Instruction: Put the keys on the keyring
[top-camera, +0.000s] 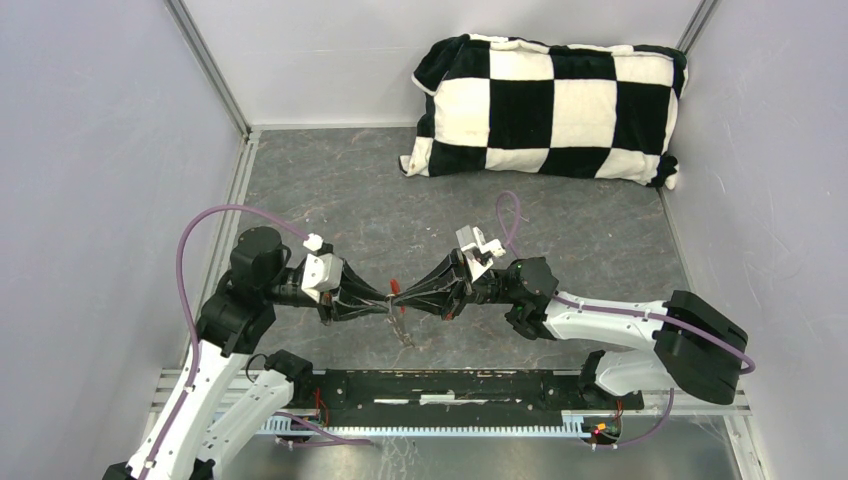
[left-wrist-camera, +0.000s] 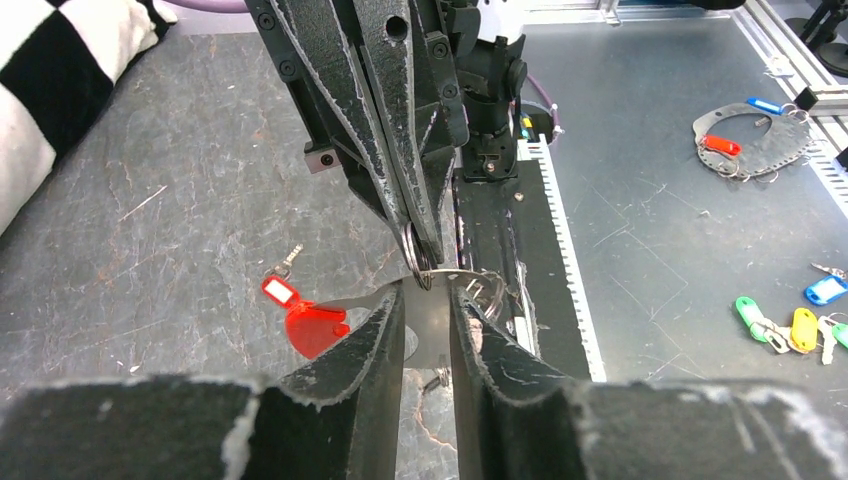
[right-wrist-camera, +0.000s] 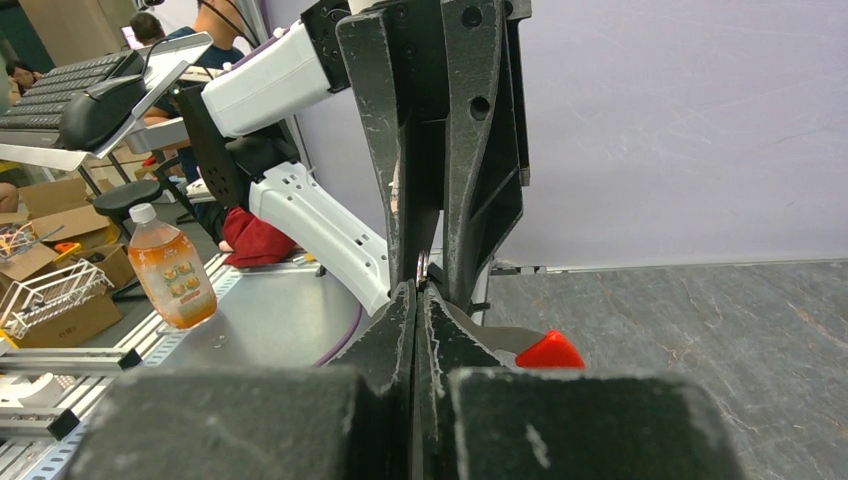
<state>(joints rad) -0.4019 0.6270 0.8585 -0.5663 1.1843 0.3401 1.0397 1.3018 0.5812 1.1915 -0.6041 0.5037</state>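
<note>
Two grippers are nose to nose above the table, and the reason looks plain: this job wants one hand to pass the keyring to the other. Your right gripper (left-wrist-camera: 424, 262) is clamped tight on a silver ring of the keyring (left-wrist-camera: 409, 248), holding it up off the table where the other arm can get at it. Your left gripper (left-wrist-camera: 428, 305) sits tip to tip with it, jaws partly apart and a flat silver piece between them. Whether that piece is pinched or only bracketed, I can't tell. The red fob (left-wrist-camera: 316, 328) hangs off to the far side of the left fingers, out of the ring's way. The red-headed key (left-wrist-camera: 280, 292) shows just beside it, hanging or lying on the table, I can't say which. I can't make out the dark-headed key. From above, a thin metal bit (top-camera: 403, 332) dangles under the meeting point, too small to name. My read is that you're at a handover, and it calls for the left gripper to close on the keyring before the right one lets go.
</note>
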